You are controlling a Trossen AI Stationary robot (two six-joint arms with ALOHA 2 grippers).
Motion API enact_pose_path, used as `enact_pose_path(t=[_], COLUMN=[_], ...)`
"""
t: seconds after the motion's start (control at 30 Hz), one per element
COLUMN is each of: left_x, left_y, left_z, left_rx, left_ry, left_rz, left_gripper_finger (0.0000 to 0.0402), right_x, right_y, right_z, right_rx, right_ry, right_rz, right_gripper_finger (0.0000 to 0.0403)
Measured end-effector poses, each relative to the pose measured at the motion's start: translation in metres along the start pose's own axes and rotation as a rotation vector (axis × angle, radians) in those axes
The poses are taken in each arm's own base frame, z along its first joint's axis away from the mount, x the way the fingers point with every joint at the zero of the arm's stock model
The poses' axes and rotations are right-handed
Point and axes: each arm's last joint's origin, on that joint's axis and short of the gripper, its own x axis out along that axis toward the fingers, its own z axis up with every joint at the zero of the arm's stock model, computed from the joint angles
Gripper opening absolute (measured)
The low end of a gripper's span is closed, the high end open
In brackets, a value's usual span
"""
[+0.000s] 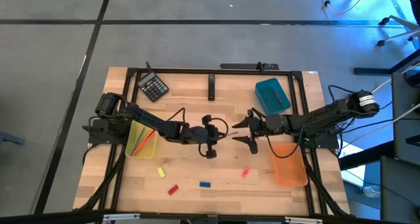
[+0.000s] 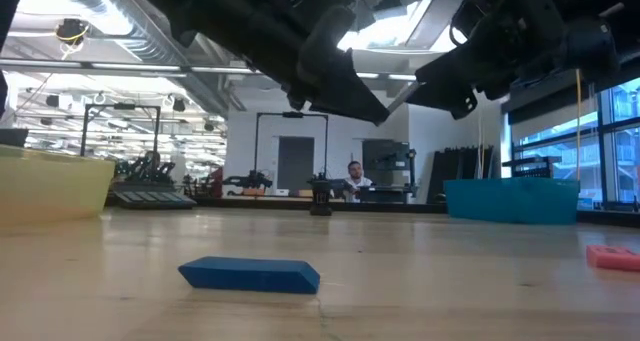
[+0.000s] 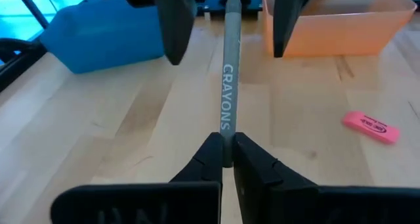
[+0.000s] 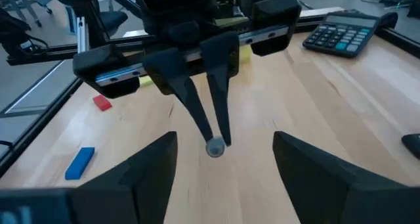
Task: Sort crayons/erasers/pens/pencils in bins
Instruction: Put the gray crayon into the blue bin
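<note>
Mid-handoff over the counter [image 1: 197, 99]: our left gripper [image 3: 226, 148] fingers pinch a grey crayon [image 3: 227, 86], our right gripper [image 1: 240, 131] fingers spread just beyond its tip. Yellow bin [image 1: 141, 142] and teal bin [image 1: 272, 96] hold sticks; orange bin [image 1: 289, 165] looks empty. 4 erasers [image 1: 205, 184] still unsorted on the counter.

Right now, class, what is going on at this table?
The left hand is shut on a grey crayon and holds it out above the middle of the table toward the right hand, which is open with a finger on each side of the crayon's far end. It looks like a handover. Four erasers lie loose on the wood: yellow, red, blue and pink. The yellow bin already holds some sticks; the teal bin holds one.
</note>
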Motion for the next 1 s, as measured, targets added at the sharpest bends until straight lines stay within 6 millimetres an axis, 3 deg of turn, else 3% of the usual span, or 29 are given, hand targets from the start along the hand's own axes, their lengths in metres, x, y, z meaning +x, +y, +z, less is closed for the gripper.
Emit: enact_pose_path(t=[0.13,0.47,0.77,1.0], left_x=[0.000,0.000,0.002,0.003], left_y=[0.000,0.000,0.007,0.010], left_z=[0.000,0.000,0.000,-0.005], left_rx=[0.000,-0.009,-0.059,-0.039], left_ry=[0.000,0.002,0.006,0.053], left_rz=[0.000,0.002,0.022,0.082], left_gripper_finger=[0.0009,0.0018,0.0086,0.0130], right_x=[0.001,0.001,-0.001,-0.024], right_y=[0.000,0.000,-0.008,-0.022], right_z=[0.000,0.000,0.000,0.010], right_rx=[-0.002,-0.013,0.002,0.001], right_ry=[-0.004,-0.007,0.014,0.094], right_rz=[0.001,-0.002,-0.057,-0.258], right_gripper_finger=[0.0202,0.0033,0.0048,0.0036])
